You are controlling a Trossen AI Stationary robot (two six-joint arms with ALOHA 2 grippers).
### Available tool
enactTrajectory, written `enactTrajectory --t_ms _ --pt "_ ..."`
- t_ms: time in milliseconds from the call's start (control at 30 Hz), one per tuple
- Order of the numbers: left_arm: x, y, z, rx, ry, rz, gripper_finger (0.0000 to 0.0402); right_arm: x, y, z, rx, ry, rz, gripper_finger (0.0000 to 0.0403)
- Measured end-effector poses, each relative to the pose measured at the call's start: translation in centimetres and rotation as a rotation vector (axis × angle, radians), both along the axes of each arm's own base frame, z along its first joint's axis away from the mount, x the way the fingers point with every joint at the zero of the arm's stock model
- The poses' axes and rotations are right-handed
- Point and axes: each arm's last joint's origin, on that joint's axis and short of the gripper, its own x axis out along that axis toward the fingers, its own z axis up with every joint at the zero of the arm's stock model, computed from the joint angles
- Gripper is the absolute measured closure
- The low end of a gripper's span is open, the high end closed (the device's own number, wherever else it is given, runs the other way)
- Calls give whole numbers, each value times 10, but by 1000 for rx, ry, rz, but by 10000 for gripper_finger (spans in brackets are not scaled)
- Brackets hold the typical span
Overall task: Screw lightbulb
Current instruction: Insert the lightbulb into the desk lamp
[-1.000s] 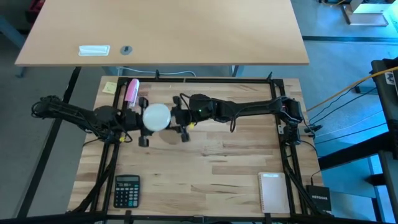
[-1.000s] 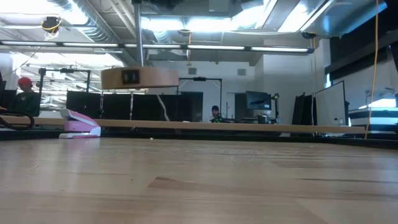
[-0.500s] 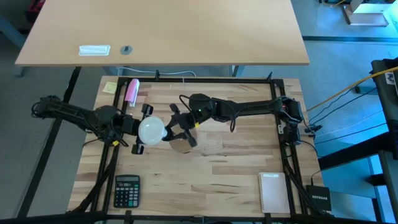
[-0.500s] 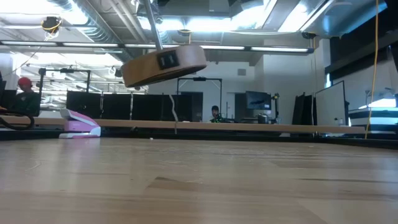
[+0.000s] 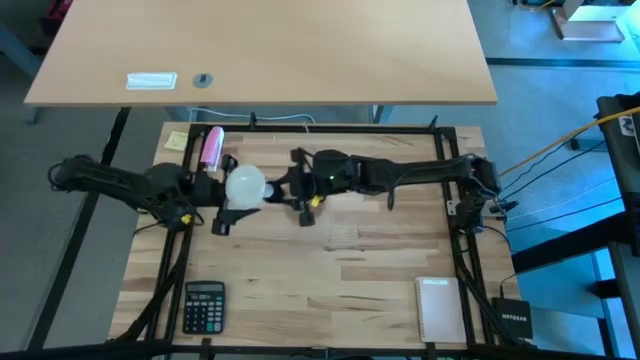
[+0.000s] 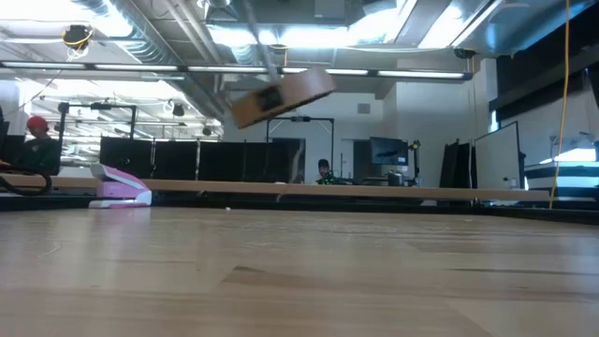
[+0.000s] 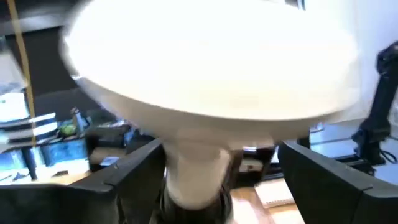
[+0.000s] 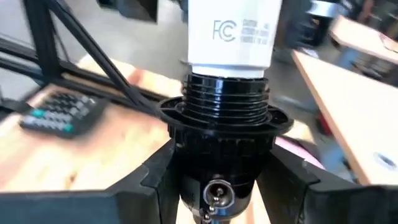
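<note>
Lightbulb [image 8: 229, 34] sits in black socket [image 8: 225, 134], seemingly threaded; high view hides that.

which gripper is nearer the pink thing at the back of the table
The left. The left gripper is around the lightbulb, just in front of the pink object. The right gripper, holding the black socket, is farther along the table.

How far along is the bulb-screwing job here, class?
Done: the lightbulb has its base seated in the black socket, both lifted clear of the table. In hand: the right gripper clamps the socket, while the left gripper has its fingers spread either side of the bulb's neck. Left: whether it is fully tight cannot be told; setting it down remains.
</note>
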Motion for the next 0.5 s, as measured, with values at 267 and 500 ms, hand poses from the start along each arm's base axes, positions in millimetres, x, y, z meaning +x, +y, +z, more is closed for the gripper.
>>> enactTrajectory --t_ms 267,500 --pt "-8 6 -18 -108 210 118 103 -37 -7 5 -36 214 -178 233" --pt "4 3 -39 -180 351 136 102 -36 -7 -64 73 247 -140 233"
